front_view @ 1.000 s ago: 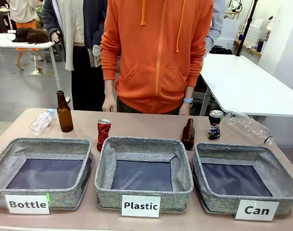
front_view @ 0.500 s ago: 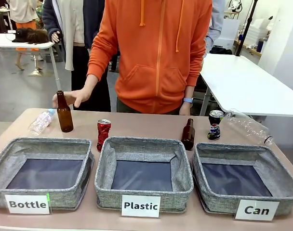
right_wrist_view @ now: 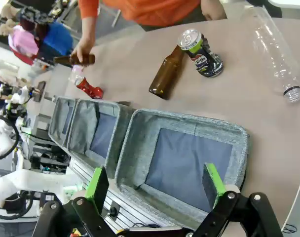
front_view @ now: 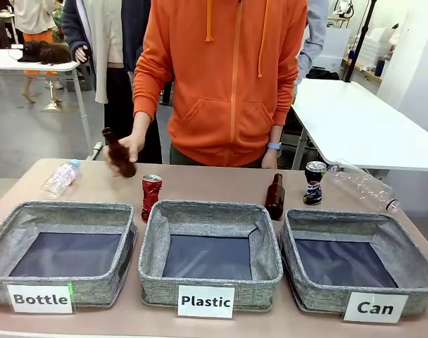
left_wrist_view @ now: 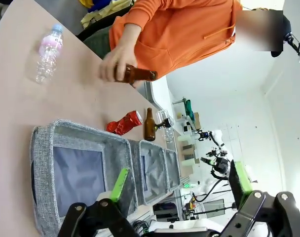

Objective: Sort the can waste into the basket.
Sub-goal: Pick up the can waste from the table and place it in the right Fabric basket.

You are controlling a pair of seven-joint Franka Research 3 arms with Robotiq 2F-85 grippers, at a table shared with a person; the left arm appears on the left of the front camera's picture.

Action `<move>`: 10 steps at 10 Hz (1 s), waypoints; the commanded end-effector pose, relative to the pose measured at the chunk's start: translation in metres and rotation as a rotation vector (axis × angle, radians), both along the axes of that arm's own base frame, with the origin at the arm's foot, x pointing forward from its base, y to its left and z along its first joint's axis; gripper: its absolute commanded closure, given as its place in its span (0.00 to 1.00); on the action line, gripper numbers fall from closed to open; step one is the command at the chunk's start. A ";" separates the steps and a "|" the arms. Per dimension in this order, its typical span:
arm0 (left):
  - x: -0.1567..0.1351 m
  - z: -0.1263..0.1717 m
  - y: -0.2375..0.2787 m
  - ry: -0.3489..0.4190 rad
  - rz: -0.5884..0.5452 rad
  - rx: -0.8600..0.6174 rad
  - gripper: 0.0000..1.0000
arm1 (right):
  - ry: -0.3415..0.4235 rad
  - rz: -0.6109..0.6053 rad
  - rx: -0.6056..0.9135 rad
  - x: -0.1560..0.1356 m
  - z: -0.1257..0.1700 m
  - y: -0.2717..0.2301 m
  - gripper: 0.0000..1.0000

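The red can [front_view: 151, 196] stands dented on the table behind the gap between the left and middle baskets; it also shows as the red can [left_wrist_view: 124, 123] and the red can [right_wrist_view: 89, 89]. The silver and dark can [front_view: 314, 182] stands behind the "Can" basket [front_view: 341, 215], at the right. From the right wrist, that can [right_wrist_view: 201, 53] lies beyond the basket [right_wrist_view: 189, 121]. My left gripper [left_wrist_view: 180, 180] hangs open short of the near left basket. My right gripper [right_wrist_view: 155, 183] is open short of the "Can" basket's near side. Neither holds anything.
A person in an orange hoodie holds a brown bottle [front_view: 120, 153] tilted above the table at left. Another brown bottle [front_view: 275, 196] lies beside the silver can. Clear plastic bottles [front_view: 60, 178] [front_view: 365, 184] lie at both far corners. "Bottle" [front_view: 63, 206] and "Plastic" [front_view: 207, 208] baskets sit left and middle.
The person's hand reached to the brown bottle at the far left, took hold of it and lifted it, tilted, toward the middle. Cans, baskets and the left gripper are unchanged; the right gripper has moved and turned.
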State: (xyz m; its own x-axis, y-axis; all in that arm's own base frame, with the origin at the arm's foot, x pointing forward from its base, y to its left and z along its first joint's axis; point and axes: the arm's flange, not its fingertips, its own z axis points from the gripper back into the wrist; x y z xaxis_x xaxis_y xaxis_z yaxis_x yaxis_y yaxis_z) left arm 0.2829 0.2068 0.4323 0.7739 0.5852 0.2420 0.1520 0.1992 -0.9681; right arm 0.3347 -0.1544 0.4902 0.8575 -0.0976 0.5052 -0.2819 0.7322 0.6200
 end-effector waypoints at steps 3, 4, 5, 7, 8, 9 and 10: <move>-0.002 -0.001 0.002 -0.031 -0.007 0.006 0.00 | -0.257 0.256 -0.315 0.077 -0.050 0.055 0.00; -0.002 -0.001 0.002 -0.031 -0.007 0.006 0.00 | -0.183 0.174 -0.275 0.090 -0.055 0.061 0.00; -0.002 -0.001 0.002 -0.031 -0.007 0.006 0.00 | -0.190 0.272 -0.282 0.057 -0.033 0.057 0.00; -0.002 -0.001 0.002 -0.031 -0.007 0.006 0.00 | -0.190 0.272 -0.282 0.057 -0.033 0.057 0.00; -0.002 -0.001 0.002 -0.031 -0.007 0.006 0.00 | -0.190 0.272 -0.282 0.057 -0.033 0.057 0.00; -0.002 -0.001 0.002 -0.031 -0.007 0.006 0.00 | -0.193 0.269 -0.297 0.066 -0.042 0.060 0.00; -0.002 -0.001 0.002 -0.031 -0.007 0.006 0.00 | -0.254 0.325 -0.328 0.080 -0.050 0.058 0.00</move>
